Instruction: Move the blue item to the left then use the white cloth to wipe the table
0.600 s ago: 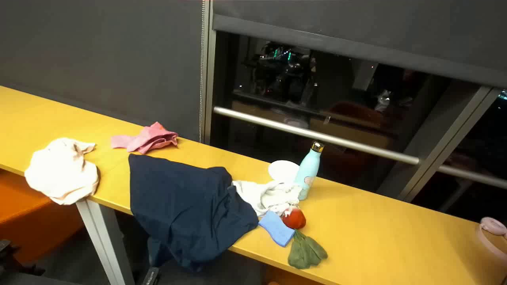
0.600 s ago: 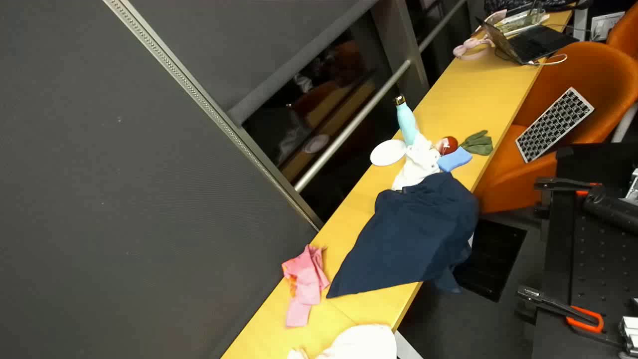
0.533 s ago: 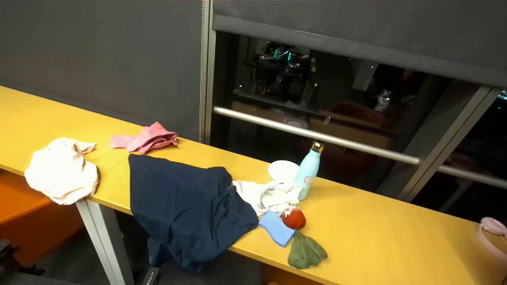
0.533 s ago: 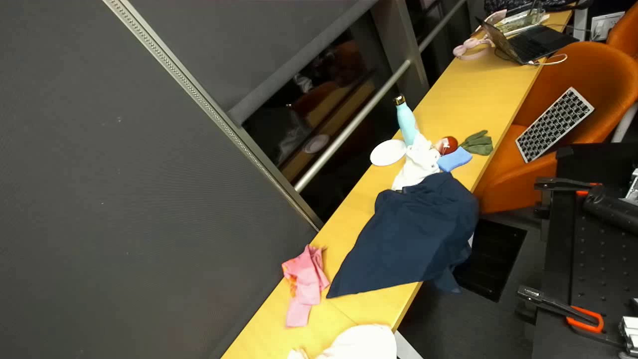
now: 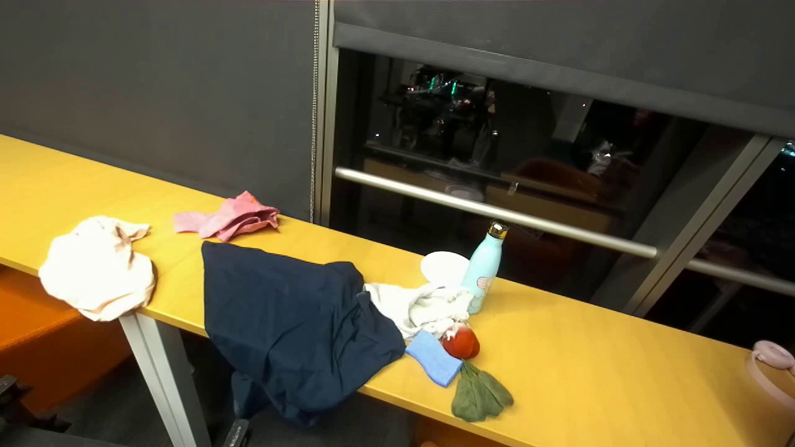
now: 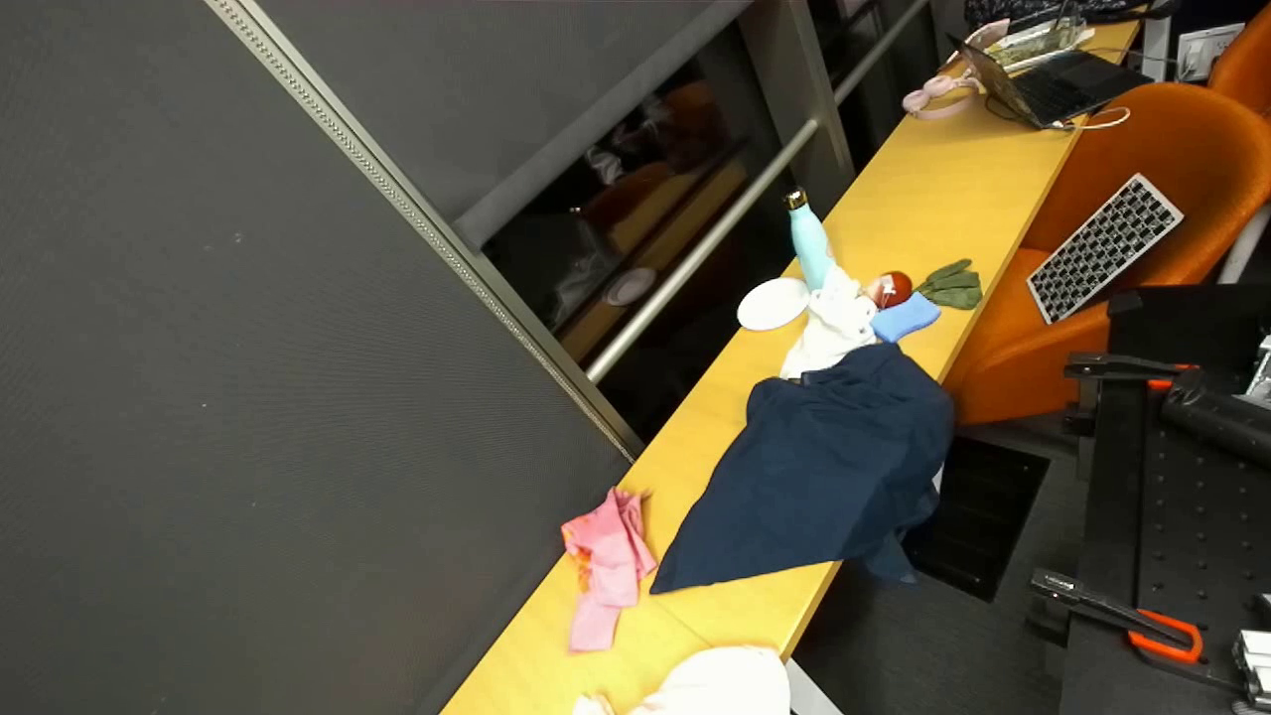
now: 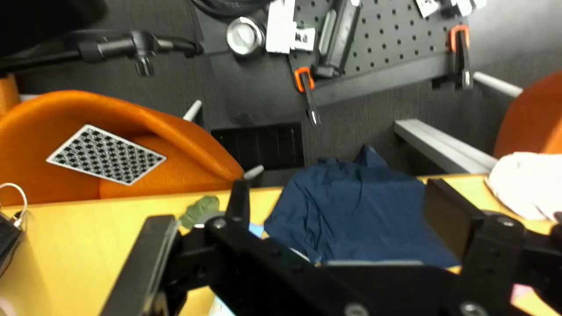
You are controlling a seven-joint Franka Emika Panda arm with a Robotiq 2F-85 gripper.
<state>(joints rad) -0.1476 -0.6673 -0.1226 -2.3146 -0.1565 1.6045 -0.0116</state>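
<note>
We see the gripper spread wide; through its gap, well apart from it, shows the navy cloth, hanging over the edge of the yellow table. Touching that cloth, in both exterior views, lies the white cloth.

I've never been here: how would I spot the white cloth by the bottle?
Look along the long yellow table by the window to the big navy cloth drooping over its edge. The white cloth lies between that and the pale turquoise bottle. It's crumpled, unlike the smooth, round white plate beside it.
</note>
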